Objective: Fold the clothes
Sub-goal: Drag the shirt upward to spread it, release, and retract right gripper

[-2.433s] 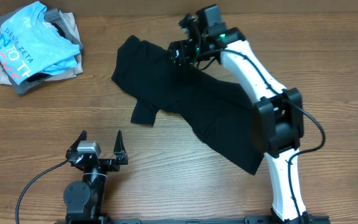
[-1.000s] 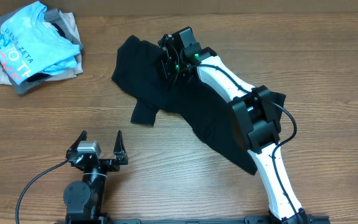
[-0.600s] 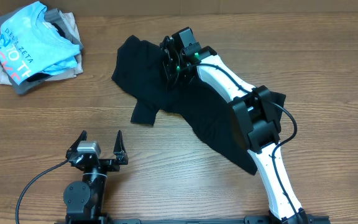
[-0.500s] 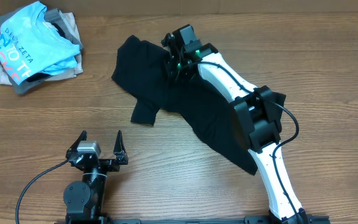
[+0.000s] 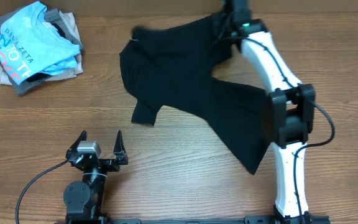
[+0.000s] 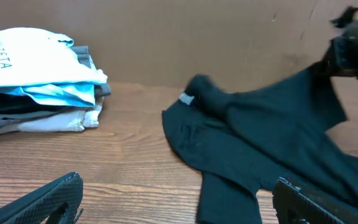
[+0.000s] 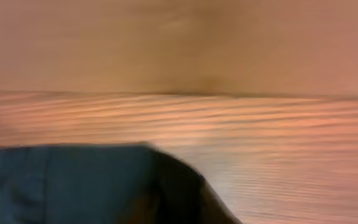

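The clothes [image 5: 179, 81] are one black garment spread over the middle of the table, with a sleeve [image 5: 145, 114] pointing toward the front. Its upper right part is pulled up and back to my right gripper [image 5: 224, 25], which is shut on the fabric near the table's far edge. From the left wrist view the cloth [image 6: 260, 137] rises to that gripper [image 6: 344, 56], and a small white label [image 6: 186, 99] shows at its left end. The right wrist view is blurred and shows mostly table and wall, with dark cloth [image 7: 61, 180] at the lower left. My left gripper [image 5: 100, 142] stands open near the front edge, short of the sleeve.
A pile of folded garments topped by a light blue tee [image 5: 33, 43] lies at the back left corner, also seen as a stack [image 6: 36, 81] in the left wrist view. A wall runs along the far edge of the wooden table [image 5: 42, 106].
My right gripper has swung from the garment's middle to the back right, dragging the fabric with it and spreading the upper part. The left arm has not moved.
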